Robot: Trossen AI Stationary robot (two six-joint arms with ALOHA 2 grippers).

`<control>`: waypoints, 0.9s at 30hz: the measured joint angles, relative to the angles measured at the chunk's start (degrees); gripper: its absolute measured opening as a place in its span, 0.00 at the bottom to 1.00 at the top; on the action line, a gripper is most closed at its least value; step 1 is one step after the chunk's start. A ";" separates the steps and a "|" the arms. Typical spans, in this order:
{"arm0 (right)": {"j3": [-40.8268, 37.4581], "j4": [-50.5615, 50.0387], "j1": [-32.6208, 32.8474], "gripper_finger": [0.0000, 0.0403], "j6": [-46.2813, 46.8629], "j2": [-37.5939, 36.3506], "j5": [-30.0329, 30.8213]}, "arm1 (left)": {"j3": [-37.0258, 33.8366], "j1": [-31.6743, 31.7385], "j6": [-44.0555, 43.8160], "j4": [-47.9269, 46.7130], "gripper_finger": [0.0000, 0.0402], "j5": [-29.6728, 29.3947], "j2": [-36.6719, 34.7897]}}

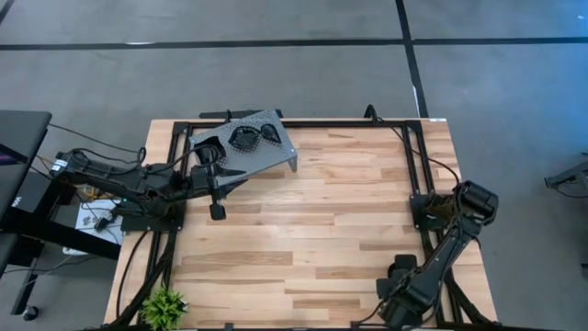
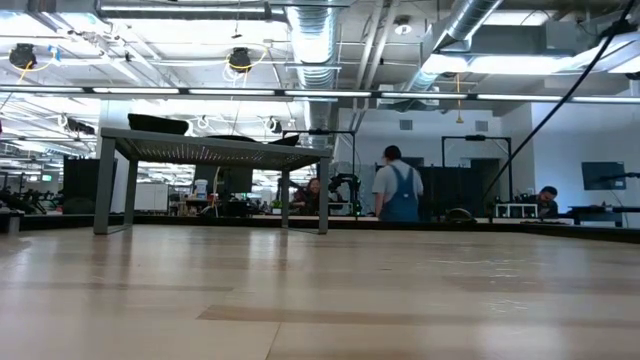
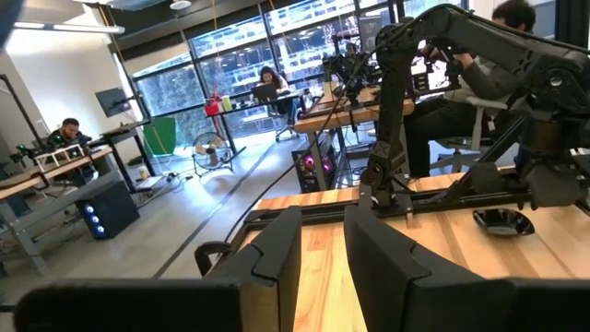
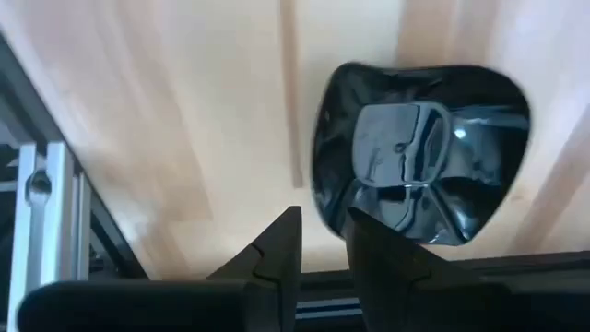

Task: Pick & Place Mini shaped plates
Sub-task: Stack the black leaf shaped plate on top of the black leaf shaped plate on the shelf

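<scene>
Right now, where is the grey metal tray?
In the high view the grey perforated tray stands at the table's far left corner, beside the left gripper, with black mini plates on top.

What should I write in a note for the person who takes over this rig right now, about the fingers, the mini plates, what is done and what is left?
Left gripper: fingers a little apart, empty, beside the raised grey tray.
Right gripper: fingers a little apart, empty, just above one black plate lying on the table near the right arm's base.
Other plates: on the tray; count unclear.
Done: one plate lies apart from the tray; nothing is held.
Left: the plates on the tray. Which way they should go is not visible.
</scene>
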 joint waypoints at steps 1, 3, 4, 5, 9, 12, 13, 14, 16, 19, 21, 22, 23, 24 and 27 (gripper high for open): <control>0.00 -0.15 -0.05 0.20 -0.13 0.00 0.37 | 0.00 0.00 0.00 0.00 0.22 0.00 -0.02; 0.00 0.19 -0.10 0.20 -1.96 0.00 0.27 | 0.00 -0.02 0.00 0.00 0.22 0.00 0.00; 0.00 0.75 -0.10 0.20 -2.88 0.00 0.28 | 0.00 -0.01 0.00 0.00 0.22 0.01 0.00; 0.00 1.13 -0.08 0.20 -3.24 0.00 0.34 | 0.00 0.00 0.00 0.00 0.22 0.00 0.00; 0.00 1.30 -0.36 0.20 -2.56 0.00 0.32 | 0.00 0.00 0.00 0.00 0.22 0.01 0.00; -0.02 1.59 -0.50 0.20 -2.56 0.00 0.51 | 0.00 0.00 0.00 0.00 0.22 0.02 0.00; -0.24 1.90 -0.50 0.20 -2.53 0.00 0.54 | 0.00 -0.02 0.00 0.00 0.22 0.01 0.00; -0.69 2.70 -0.53 0.20 -2.49 0.00 0.52 | 0.00 0.00 0.00 0.00 0.22 0.01 -0.01; -2.06 4.43 -0.76 0.20 -2.45 0.02 0.47 | 0.00 0.00 0.00 -0.02 0.22 0.00 -0.02; -4.68 7.33 -1.00 0.20 -2.43 0.08 0.13 | 0.00 -0.01 0.00 -0.02 0.22 0.02 -0.01; -5.29 6.79 -1.45 0.20 -2.02 0.09 0.56 | 0.00 0.00 0.00 0.00 0.22 0.02 0.00; -5.55 6.34 -1.73 0.20 -1.60 0.07 0.88 | 0.00 -0.01 0.00 -0.01 0.22 0.02 0.00; -5.74 5.92 -2.03 0.20 -1.49 0.07 1.24 | 0.00 0.00 0.00 -0.01 0.22 0.01 -0.02; -5.93 5.60 -2.27 0.20 -1.48 0.07 1.69 | 0.00 0.00 0.00 -0.01 0.22 0.02 -0.02; -7.08 6.57 -2.79 0.20 -1.48 0.07 1.94 | 0.00 -0.01 0.00 -0.02 0.22 0.02 -0.01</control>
